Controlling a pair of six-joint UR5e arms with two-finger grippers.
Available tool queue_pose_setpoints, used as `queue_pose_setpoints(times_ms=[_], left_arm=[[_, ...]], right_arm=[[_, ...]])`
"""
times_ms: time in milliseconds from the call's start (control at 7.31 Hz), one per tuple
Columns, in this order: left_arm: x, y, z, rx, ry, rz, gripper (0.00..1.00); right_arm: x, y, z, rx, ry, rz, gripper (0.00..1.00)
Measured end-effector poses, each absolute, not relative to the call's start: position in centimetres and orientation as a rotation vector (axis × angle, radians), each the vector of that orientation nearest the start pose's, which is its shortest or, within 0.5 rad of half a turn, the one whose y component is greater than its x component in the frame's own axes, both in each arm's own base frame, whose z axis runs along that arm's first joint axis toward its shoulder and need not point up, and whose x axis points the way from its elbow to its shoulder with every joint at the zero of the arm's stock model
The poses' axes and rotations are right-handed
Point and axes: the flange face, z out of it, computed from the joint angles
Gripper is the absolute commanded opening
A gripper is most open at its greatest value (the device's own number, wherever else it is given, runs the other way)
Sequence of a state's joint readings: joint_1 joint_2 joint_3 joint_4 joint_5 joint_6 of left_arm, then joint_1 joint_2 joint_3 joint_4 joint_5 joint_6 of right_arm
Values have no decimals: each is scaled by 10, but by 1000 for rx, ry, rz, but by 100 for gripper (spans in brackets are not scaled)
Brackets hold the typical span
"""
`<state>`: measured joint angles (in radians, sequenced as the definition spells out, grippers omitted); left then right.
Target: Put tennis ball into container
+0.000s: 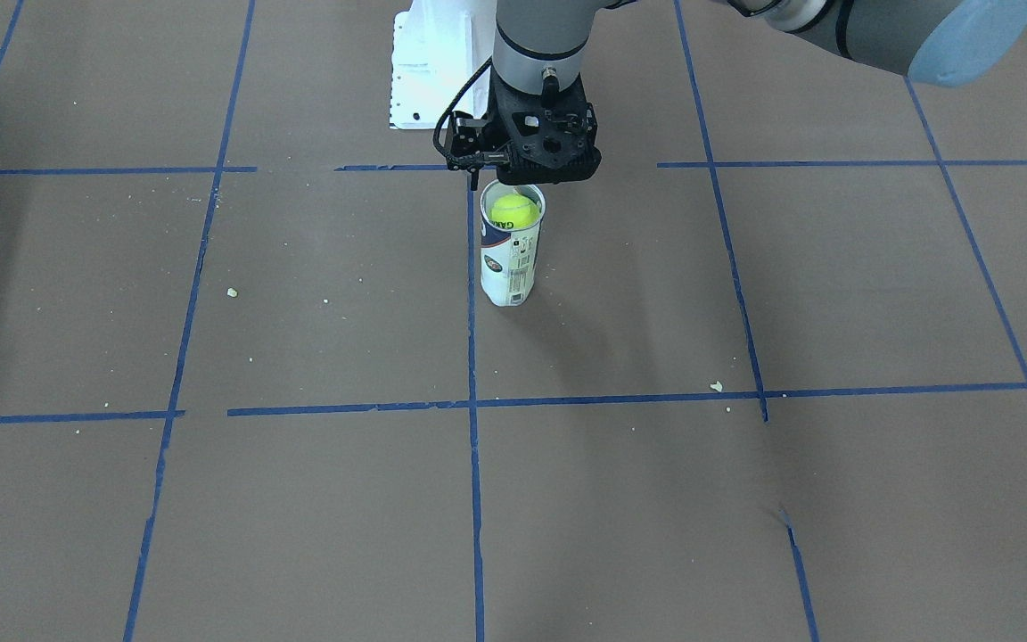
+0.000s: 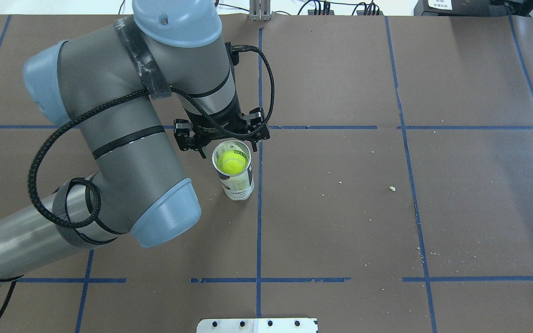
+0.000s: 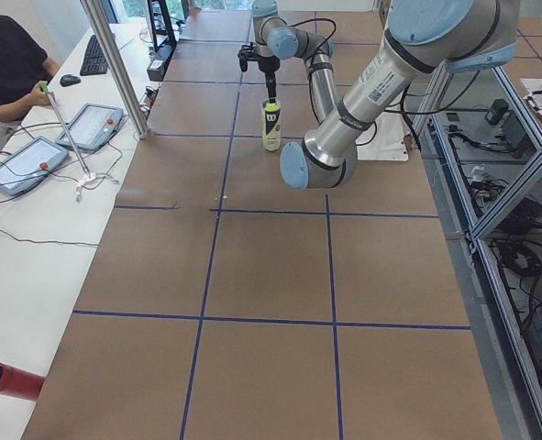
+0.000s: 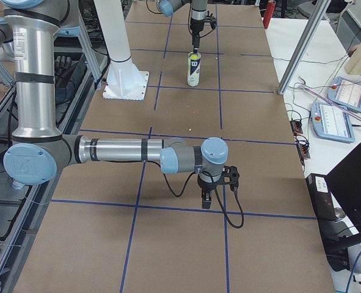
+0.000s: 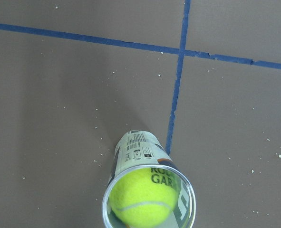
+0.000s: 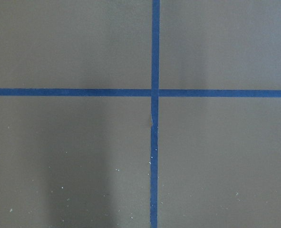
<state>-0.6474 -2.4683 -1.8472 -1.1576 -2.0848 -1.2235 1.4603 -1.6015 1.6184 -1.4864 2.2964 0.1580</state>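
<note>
Right under my left wrist camera is the open mouth of the container [image 5: 139,156], upright on the brown table [image 1: 299,499]. The tennis ball [image 5: 140,199] sits inside it, just below the rim. The can stands just left of a blue tape line [image 5: 177,90] in the overhead view. My left claw [image 1: 538,176] hangs directly above the mouth. Its fingers are wide open and clear of the ball. My right claw [image 4: 207,199] points down over a tape crossing, well apart from the can, and it is wide open too.
</note>
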Motion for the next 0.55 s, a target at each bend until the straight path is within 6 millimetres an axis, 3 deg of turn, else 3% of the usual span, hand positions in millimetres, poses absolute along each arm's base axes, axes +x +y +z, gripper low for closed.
queue_pose_setpoints(times_ms=[274,411,547], left_arm=[[412,-429,69,-35,911,-64,100],[396,-435,84,10,904,-7,100],[375,-453,105,72,879,65,100]], right_arm=[[13,-490,645,-1,-731,8,100],[13,-490,645,-1,-731,8,100],[13,-490,645,-1,-731,8,100]])
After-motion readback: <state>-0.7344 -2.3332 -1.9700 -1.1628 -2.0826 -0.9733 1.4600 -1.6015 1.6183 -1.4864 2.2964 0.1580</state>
